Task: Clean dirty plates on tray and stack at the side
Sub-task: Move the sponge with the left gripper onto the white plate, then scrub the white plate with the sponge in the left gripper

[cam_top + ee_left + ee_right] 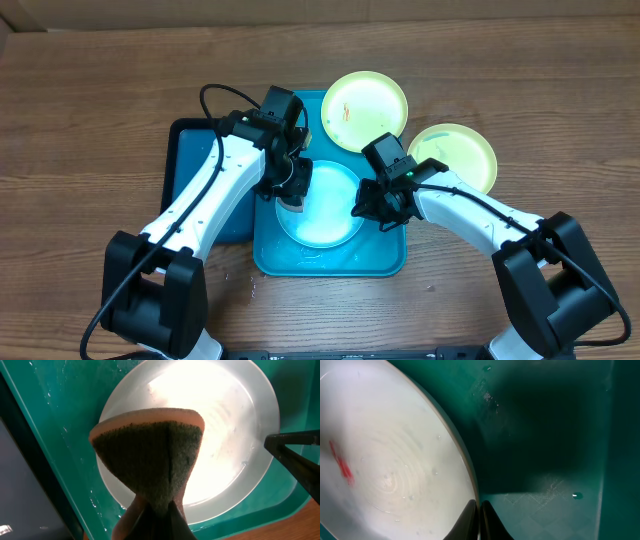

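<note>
A light-blue rimmed plate lies in the turquoise tray. My left gripper is shut on an orange sponge with a dark green scrub face, held over the plate's left side. My right gripper is shut on the plate's right rim; a red smear shows on the plate in the right wrist view. Two lime-green rimmed plates lie further off, one with orange smears over the tray's back right corner, the other on the table right of the tray.
A dark-blue tray lies to the left of the turquoise tray, under my left arm. Water drops dot the turquoise tray floor. The wooden table stretches all around.
</note>
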{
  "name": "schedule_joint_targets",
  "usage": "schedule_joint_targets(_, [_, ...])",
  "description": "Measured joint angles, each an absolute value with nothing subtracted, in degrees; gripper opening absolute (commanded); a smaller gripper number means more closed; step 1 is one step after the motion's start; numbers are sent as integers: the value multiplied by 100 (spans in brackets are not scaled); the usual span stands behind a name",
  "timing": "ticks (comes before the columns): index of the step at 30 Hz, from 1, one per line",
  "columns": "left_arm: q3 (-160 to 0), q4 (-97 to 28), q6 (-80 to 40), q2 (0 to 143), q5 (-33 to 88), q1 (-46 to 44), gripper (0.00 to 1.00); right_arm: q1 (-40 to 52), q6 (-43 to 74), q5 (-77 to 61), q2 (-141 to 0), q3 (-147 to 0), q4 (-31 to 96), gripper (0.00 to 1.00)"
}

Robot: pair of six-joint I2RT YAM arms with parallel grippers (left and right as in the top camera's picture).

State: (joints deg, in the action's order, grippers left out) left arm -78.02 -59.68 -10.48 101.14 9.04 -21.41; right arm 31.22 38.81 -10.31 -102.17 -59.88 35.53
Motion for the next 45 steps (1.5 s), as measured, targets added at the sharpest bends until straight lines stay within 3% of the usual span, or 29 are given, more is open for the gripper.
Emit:
schedule_joint_targets(33, [-7924,-5590,-976,11649,1085,-2121,4,3122,3898,-1028,-10237,-5988,3527,4])
schedule_joint_targets(45, [-8184,-6193,163,11935,3422,-1887,4,3120,3898,-1026,-10239,-5988,3544,4])
